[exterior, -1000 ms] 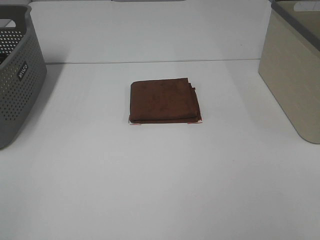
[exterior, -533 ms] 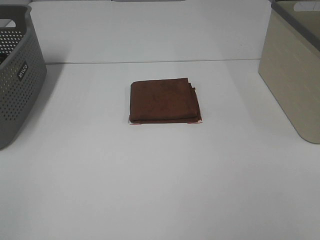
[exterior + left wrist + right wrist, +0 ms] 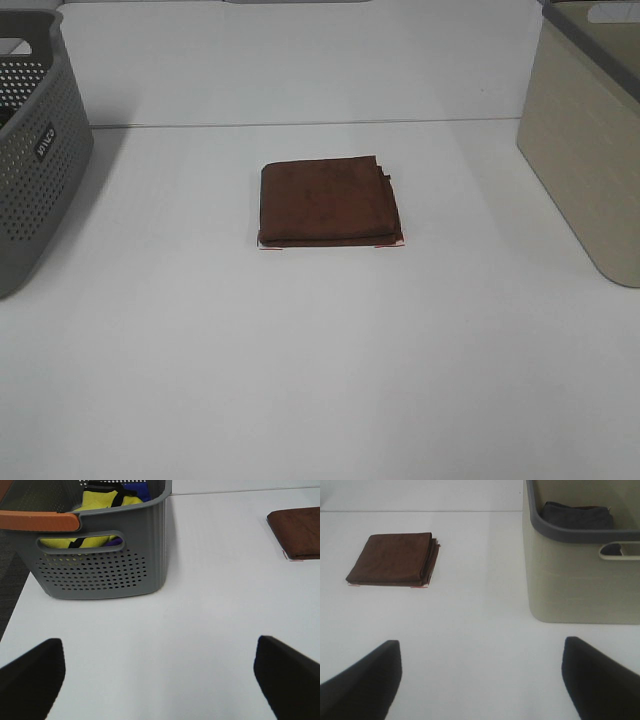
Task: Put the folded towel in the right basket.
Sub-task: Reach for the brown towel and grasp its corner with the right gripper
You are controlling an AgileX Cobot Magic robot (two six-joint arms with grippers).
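A folded brown towel (image 3: 328, 201) lies flat in the middle of the white table; it also shows in the right wrist view (image 3: 394, 559) and at the edge of the left wrist view (image 3: 297, 532). The beige right basket (image 3: 590, 140) stands at the table's right edge, with a dark folded cloth (image 3: 576, 515) inside. Neither gripper shows in the exterior view. My left gripper (image 3: 160, 675) is open and empty, far from the towel, near the grey basket. My right gripper (image 3: 482, 677) is open and empty, back from the towel and the beige basket (image 3: 580, 575).
A grey perforated basket (image 3: 30, 150) stands at the table's left edge; in the left wrist view (image 3: 100, 555) it holds yellow and blue cloth. White table (image 3: 320, 380) surface surrounds the towel.
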